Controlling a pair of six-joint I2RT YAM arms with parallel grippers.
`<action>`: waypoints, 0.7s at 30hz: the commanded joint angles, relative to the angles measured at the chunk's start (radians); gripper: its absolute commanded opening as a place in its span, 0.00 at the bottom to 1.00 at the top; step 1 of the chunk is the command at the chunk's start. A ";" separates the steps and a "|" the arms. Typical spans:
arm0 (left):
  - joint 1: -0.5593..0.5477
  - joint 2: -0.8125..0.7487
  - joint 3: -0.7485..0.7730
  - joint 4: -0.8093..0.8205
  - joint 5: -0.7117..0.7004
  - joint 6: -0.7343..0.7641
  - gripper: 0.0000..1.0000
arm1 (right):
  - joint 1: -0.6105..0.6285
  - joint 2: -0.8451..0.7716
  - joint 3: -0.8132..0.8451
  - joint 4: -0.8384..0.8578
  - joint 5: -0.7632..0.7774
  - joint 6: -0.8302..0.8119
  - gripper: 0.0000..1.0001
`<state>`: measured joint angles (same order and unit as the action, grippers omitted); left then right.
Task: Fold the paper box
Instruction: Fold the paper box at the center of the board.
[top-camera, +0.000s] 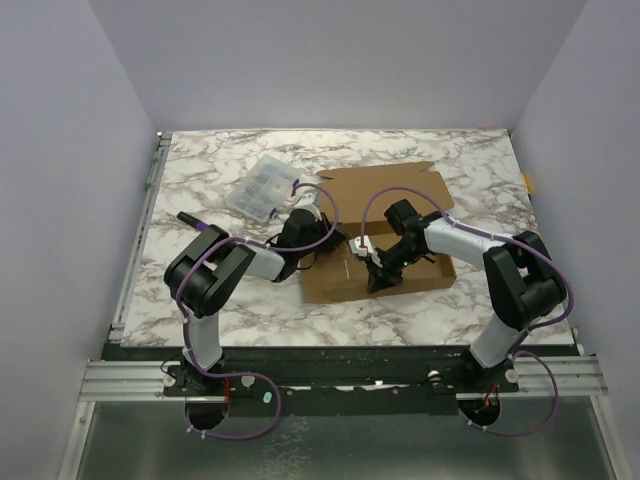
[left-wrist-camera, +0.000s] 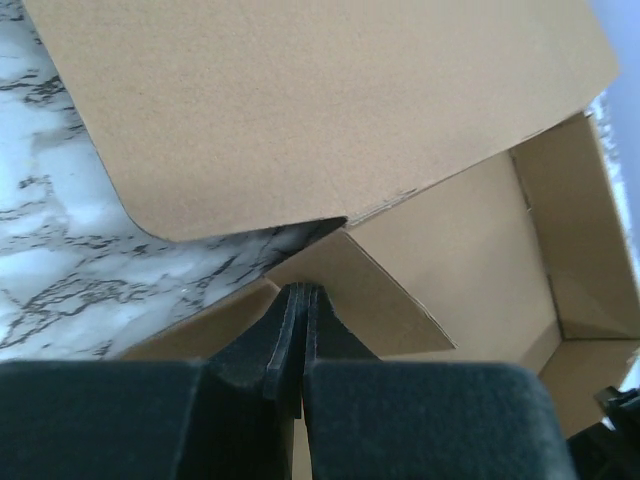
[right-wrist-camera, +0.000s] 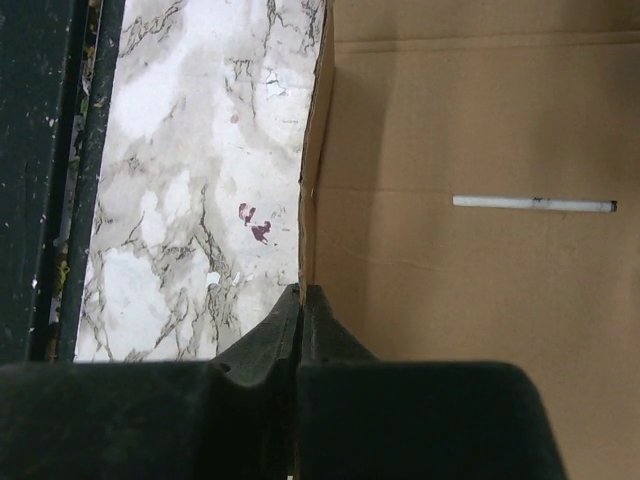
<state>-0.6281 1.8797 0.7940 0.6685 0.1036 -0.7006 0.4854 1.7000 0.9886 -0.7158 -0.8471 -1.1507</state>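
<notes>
The paper box (top-camera: 385, 190) is a brown cardboard sheet, partly raised, lying mid-table between both arms. My left gripper (top-camera: 337, 241) is at its left side. In the left wrist view that gripper (left-wrist-camera: 300, 292) is shut on the edge of a side flap (left-wrist-camera: 380, 300), with a large flap (left-wrist-camera: 330, 100) leaning overhead and a raised corner (left-wrist-camera: 575, 290) at the right. My right gripper (top-camera: 377, 270) is at the box's near edge. Through the right wrist camera it (right-wrist-camera: 301, 292) is shut on the thin upright wall (right-wrist-camera: 312, 180), with the box floor (right-wrist-camera: 470, 300) to its right.
A clear plastic compartment case (top-camera: 262, 186) lies at the box's far left. A small dark pen-like item (top-camera: 190, 221) rests near the left table edge. A thin white pen lies on the box floor. The metal rail (top-camera: 340, 375) runs along the near edge.
</notes>
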 joint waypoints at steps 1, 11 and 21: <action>-0.024 0.001 -0.035 0.156 -0.051 -0.130 0.03 | 0.015 0.026 0.010 -0.006 -0.004 0.015 0.00; -0.042 0.055 -0.026 0.250 -0.124 -0.253 0.00 | 0.014 0.026 0.013 -0.008 -0.006 0.020 0.00; -0.096 0.102 -0.020 0.253 -0.335 -0.315 0.00 | 0.015 0.024 0.014 -0.013 -0.011 0.020 0.00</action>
<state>-0.7006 1.9465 0.7570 0.8921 -0.0929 -0.9764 0.4854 1.7039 0.9920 -0.7158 -0.8505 -1.1328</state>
